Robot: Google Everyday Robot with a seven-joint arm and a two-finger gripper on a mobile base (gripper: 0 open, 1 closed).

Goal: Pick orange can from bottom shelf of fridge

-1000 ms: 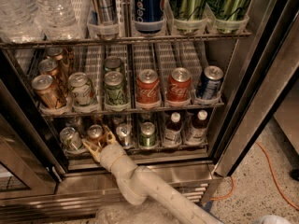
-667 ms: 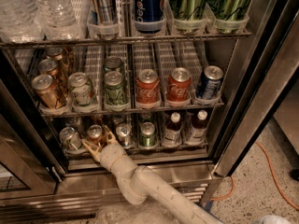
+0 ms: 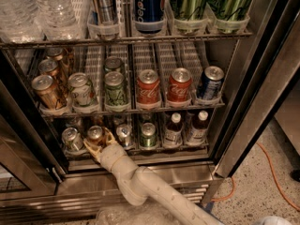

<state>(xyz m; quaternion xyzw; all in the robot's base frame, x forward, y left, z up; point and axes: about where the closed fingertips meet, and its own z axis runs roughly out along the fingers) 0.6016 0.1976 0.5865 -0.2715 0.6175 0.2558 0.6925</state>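
Closest to me is the cream-coloured jointed robot arm (image 3: 140, 186), reaching up and left into the big stainless-steel drinks fridge (image 3: 255, 97). The gripper (image 3: 100, 143) is right at the small shiny copper-orange can (image 3: 95, 134), which stands near the front left of the bottom wire-rack shelf (image 3: 136, 148). Honestly can't tell if the jaws are clamped or just loose around it. A silver can (image 3: 71, 138) sits just left. The red Coca-Cola cans (image 3: 148, 87) are one rack up.
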